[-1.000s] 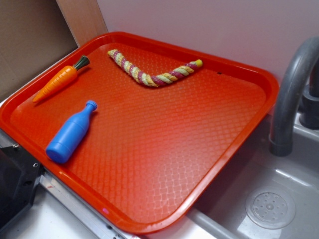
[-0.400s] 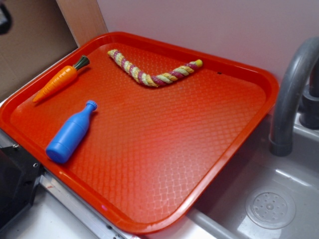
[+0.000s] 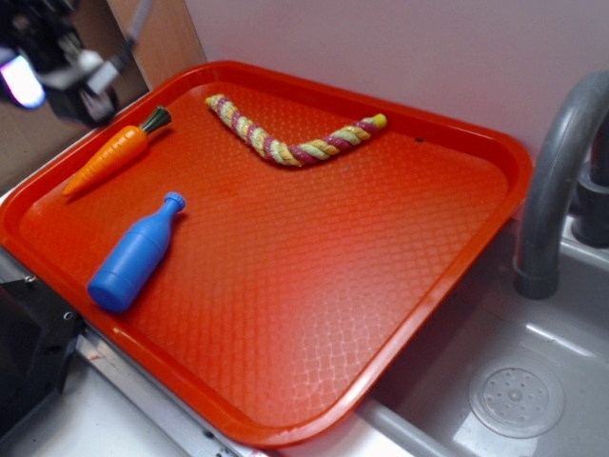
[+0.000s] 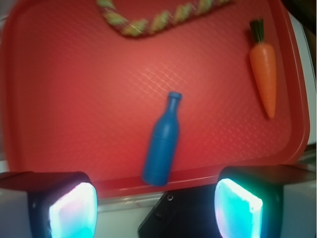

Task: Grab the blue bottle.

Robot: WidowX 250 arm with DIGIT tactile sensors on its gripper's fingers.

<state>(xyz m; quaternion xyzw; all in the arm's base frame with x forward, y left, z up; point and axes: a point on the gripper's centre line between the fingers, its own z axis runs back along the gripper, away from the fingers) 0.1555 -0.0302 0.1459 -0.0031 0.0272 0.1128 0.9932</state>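
The blue bottle (image 3: 134,255) lies on its side on the red tray (image 3: 381,276), near the tray's front-left edge, cap pointing toward the back. In the wrist view the bottle (image 4: 163,143) lies in the middle, cap up, well beyond my fingertips. My gripper (image 3: 57,62) is at the top left of the exterior view, blurred, high above the tray's left corner. In the wrist view the gripper (image 4: 156,208) is open and empty, its two pads wide apart over the tray's near edge.
An orange toy carrot (image 3: 112,152) lies behind the bottle, also seen in the wrist view (image 4: 264,74). A striped rope toy (image 3: 285,138) lies at the tray's back. A grey faucet (image 3: 557,181) and sink (image 3: 519,395) are at the right. A black block (image 3: 24,352) is front left.
My gripper has come into the exterior view at the top left; it was barely visible before. The bottle, carrot and rope have not moved.
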